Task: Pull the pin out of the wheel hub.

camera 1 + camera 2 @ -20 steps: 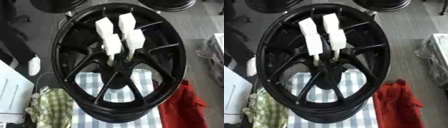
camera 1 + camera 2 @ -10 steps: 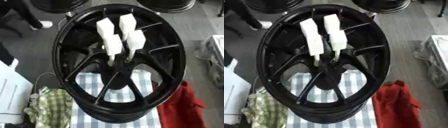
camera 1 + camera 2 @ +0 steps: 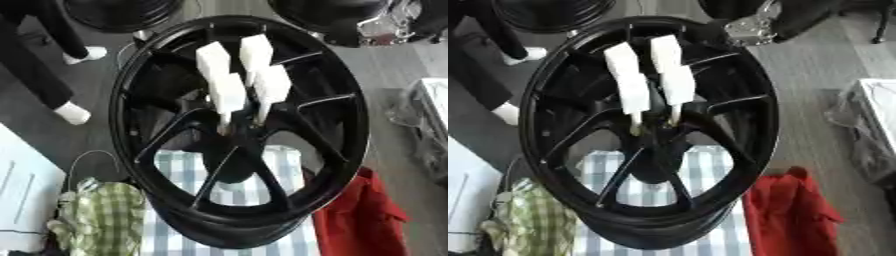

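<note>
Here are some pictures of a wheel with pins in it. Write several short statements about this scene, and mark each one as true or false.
1. The wheel is black. True.
2. The white pins lie flat on a red cloth. False: they stand in the hub, side by side, with their white blocks above it.
3. A red cloth lies at the lower right of the wheel. True.
4. A robot hand is closed round one of the pins. False: nothing touches them; the right hand shows at the top right, apart from the pins.
5. The green checked cloth is at the lower right. False: it is at the lower left.
</note>
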Controlling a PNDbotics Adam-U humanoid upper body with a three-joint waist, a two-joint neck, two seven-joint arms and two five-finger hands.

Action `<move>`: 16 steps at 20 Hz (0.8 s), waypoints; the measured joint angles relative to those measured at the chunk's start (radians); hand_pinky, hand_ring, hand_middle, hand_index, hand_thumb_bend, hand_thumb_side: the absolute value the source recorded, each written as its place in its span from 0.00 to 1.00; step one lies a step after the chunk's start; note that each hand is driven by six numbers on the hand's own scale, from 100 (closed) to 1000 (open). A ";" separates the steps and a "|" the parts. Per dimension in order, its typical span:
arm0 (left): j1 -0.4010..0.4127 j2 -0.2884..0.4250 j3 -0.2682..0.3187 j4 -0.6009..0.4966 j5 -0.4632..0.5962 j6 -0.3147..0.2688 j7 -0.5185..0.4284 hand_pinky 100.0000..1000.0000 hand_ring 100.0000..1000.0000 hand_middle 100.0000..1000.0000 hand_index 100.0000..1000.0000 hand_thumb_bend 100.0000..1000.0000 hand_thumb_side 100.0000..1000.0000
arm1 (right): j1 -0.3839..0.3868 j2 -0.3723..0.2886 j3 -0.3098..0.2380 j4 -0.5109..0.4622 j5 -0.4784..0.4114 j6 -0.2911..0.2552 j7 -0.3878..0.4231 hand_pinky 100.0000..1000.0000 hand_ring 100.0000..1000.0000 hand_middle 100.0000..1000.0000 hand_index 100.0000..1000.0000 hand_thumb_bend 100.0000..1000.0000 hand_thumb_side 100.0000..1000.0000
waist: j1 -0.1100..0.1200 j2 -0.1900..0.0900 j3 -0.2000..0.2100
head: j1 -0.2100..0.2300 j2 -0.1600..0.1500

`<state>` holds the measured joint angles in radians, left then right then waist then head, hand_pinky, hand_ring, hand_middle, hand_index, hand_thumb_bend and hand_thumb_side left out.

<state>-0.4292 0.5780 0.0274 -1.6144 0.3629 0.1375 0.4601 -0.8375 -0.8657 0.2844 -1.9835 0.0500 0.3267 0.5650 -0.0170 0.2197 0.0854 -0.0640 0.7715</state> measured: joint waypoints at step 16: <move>0.004 0.002 -0.001 0.000 -0.001 0.001 -0.007 0.73 0.85 0.81 0.82 0.38 0.73 | -0.021 0.082 0.098 0.056 0.099 0.049 0.036 0.79 0.75 0.79 0.85 0.44 0.30 | 0.001 0.000 0.000 | -0.005 0.000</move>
<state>-0.4253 0.5802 0.0266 -1.6140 0.3623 0.1390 0.4529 -0.8586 -0.7839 0.3829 -1.9275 0.1487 0.3757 0.6014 -0.0162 0.2198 0.0858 -0.0694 0.7715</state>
